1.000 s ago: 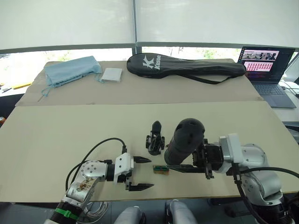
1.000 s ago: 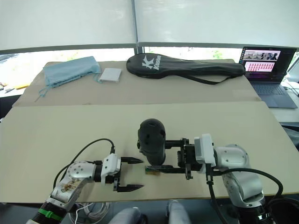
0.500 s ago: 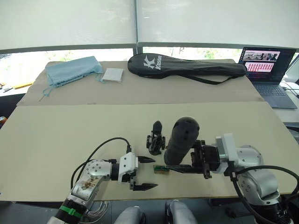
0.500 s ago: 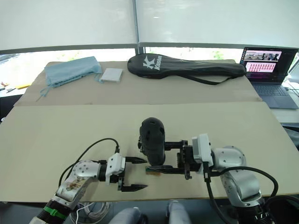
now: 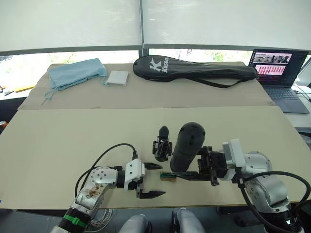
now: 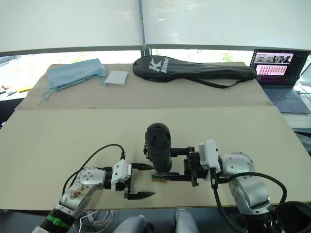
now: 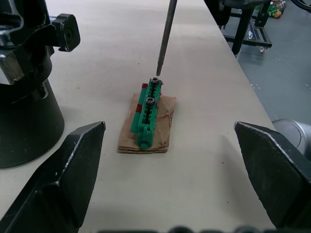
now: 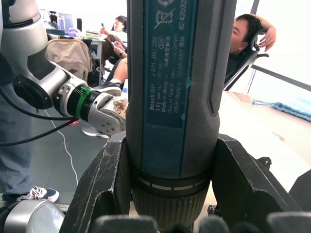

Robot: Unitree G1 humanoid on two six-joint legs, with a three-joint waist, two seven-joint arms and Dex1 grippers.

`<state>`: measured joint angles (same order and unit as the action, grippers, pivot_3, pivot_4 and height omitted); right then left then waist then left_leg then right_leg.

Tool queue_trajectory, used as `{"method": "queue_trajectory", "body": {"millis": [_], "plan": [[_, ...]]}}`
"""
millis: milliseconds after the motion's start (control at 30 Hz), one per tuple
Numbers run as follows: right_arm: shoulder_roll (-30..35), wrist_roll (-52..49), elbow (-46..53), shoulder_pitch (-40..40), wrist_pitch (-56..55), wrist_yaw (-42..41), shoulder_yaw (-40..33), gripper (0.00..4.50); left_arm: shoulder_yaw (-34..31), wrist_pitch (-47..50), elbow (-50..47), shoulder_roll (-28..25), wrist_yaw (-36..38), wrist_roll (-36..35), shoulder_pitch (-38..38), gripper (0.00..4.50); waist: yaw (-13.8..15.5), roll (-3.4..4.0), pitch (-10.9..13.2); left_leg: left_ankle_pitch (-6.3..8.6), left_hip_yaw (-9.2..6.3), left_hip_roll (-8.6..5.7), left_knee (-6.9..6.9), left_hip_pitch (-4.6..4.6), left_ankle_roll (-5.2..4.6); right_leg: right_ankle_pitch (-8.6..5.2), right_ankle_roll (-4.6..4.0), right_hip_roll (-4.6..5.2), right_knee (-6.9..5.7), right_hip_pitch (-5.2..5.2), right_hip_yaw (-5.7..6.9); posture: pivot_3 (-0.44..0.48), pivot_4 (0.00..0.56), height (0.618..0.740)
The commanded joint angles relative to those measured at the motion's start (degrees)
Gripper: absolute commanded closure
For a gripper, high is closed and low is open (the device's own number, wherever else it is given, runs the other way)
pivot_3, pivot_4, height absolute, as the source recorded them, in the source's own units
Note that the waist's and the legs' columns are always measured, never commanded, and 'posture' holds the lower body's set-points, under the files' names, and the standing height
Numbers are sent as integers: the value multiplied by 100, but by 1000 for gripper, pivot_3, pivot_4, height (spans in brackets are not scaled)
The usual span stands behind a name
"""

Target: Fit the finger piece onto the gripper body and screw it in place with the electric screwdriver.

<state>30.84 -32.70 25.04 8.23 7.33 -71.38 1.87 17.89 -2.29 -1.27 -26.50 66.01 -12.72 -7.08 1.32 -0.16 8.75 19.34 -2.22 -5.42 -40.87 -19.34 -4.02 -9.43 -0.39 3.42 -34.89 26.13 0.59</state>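
On the beige counter [image 5: 73, 141] I count one thick black cylindrical electric screwdriver [image 5: 188, 145], clenched in my right pincer [image 5: 194, 167]. One chunky black gripper body [image 5: 162, 144] sits just left of it. My left pincer [image 5: 151, 180] is released near one small green-brown box [image 7: 150, 115], under the bit.

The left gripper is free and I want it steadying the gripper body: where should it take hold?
Probably the gripper body's chunky lower block, approached from the robot's left: its finger points away, and the electric screwdriver, held by the right gripper, crowds its right. The left gripper is open.
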Motion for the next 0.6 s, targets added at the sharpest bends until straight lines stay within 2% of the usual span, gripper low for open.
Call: {"method": "queue_trajectory", "body": {"millis": [33, 600], "plan": [[30, -95, 152, 26, -256, -12, -78, 2598, 182, 37, 119, 43, -32, 129, 39, 0, 4, 0, 0, 0, 0, 0, 0, 0, 0, 0, 0, 0, 0, 0, 0, 0, 150, 740], [105, -38, 109, -22, -372, 54, -62, 2598, 211, 75, 118, 99, -66, 150, 24, 0, 22, 0, 0, 1, 0, 0, 0, 0, -1, 0, 1, 1, 1, -2, 1, 0, 150, 740]]}}
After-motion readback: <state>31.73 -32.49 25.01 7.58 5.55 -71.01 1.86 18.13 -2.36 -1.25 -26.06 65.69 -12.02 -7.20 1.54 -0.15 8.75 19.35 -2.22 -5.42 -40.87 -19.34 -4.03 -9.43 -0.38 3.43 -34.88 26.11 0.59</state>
